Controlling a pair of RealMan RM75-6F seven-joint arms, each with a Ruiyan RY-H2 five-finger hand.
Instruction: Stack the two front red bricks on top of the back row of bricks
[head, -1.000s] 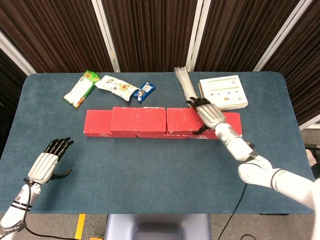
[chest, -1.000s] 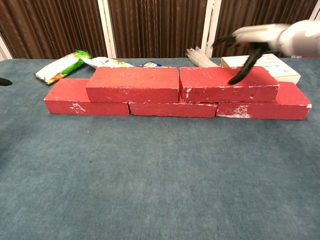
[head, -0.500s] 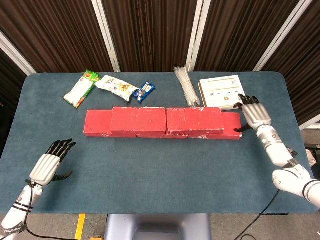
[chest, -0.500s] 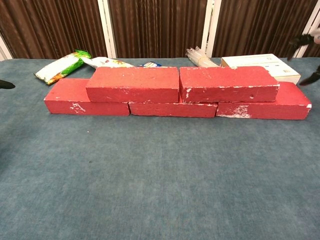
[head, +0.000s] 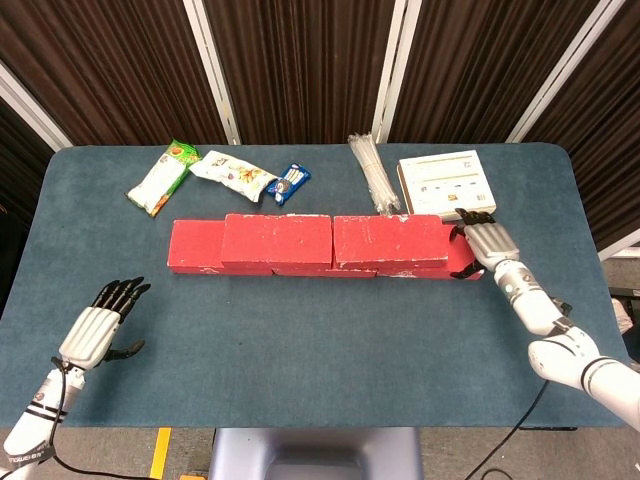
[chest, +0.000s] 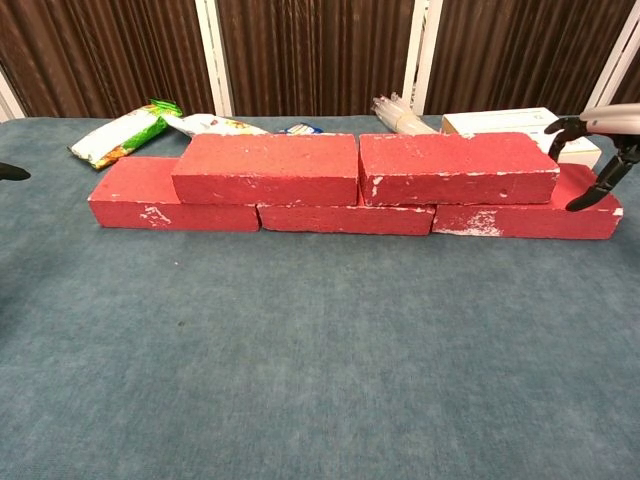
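Note:
Several red bricks form a low wall across the table. Two upper bricks, the left one (head: 277, 240) (chest: 266, 168) and the right one (head: 390, 240) (chest: 455, 167), lie on a lower row whose ends (head: 195, 246) (chest: 530, 215) stick out. My right hand (head: 487, 243) (chest: 598, 152) hangs over the right end of the lower row, fingers spread and holding nothing; its thumb points down at that brick. My left hand (head: 96, 328) floats open above the front left of the table, far from the bricks; only a fingertip (chest: 10, 172) shows in the chest view.
Behind the bricks lie a green snack packet (head: 160, 176), a white packet (head: 233, 172), a small blue packet (head: 289, 182), a bundle of clear sticks (head: 372, 172) and a white box (head: 446, 184). Blue cloth (head: 320, 340) covers the table in front.
My right hand moved away from the right upper brick, swung out to the right, then came back in over the right end of the lower row. The left hand barely moved.

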